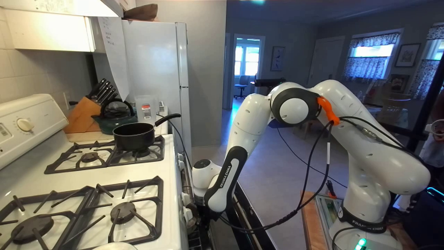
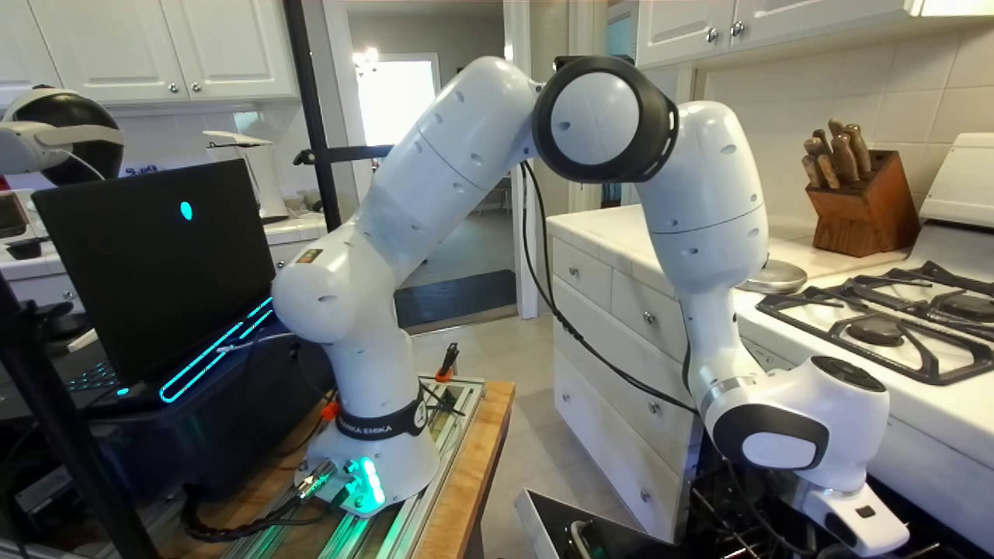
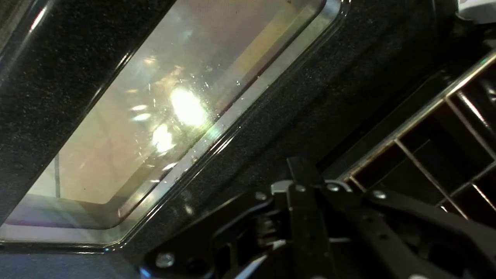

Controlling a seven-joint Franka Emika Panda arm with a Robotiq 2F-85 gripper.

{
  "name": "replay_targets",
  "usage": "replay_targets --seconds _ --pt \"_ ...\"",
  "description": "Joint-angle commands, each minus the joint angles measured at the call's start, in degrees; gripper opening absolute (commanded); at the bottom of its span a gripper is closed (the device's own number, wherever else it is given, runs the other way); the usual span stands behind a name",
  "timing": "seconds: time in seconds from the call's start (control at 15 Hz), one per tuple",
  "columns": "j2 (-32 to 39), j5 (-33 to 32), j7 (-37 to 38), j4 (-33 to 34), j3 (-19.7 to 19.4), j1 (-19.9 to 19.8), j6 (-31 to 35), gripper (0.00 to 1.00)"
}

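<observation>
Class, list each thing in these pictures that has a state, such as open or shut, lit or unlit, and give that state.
Gripper, shut, nothing visibly held
Oven door, open, swung down
Saucepan, upright, uncovered
Burners, no flame visible
Laptop, open, lit
Counter drawers, shut
Upper cabinets behind laptop, shut
Refrigerator, shut
Robot base light, lit

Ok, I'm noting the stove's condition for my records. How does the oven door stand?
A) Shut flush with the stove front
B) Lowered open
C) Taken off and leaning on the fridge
B: the wrist view shows the inner face of the oven door, with its window, and the oven rack exposed beside it, near the shut pincer.
</observation>
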Motion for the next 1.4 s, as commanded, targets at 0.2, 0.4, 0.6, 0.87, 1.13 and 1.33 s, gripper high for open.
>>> replay_targets --seconds 0.2,0.4,0.6,0.87,1.13,1.33 --pt "4.4 1.4 -3.6 4.1 1.6 -0.8 2.2 0.00" --pt "5.4 1.0 -4.4 4.6 1.7 -0.5 3.0 0.00" --pt "5.8 0.5 -6.1 4.5 1.7 -0.4 3.3 0.00" --pt "6.7 -0.2 -8.4 5.2 1.4 -0.1 3.5 0.00" --pt "7.8 -0.7 -10.4 6.5 1.0 0.0 6.2 0.00" --pt "8.0 -0.9 -11.9 6.6 1.3 -0.1 6.8 0.00"
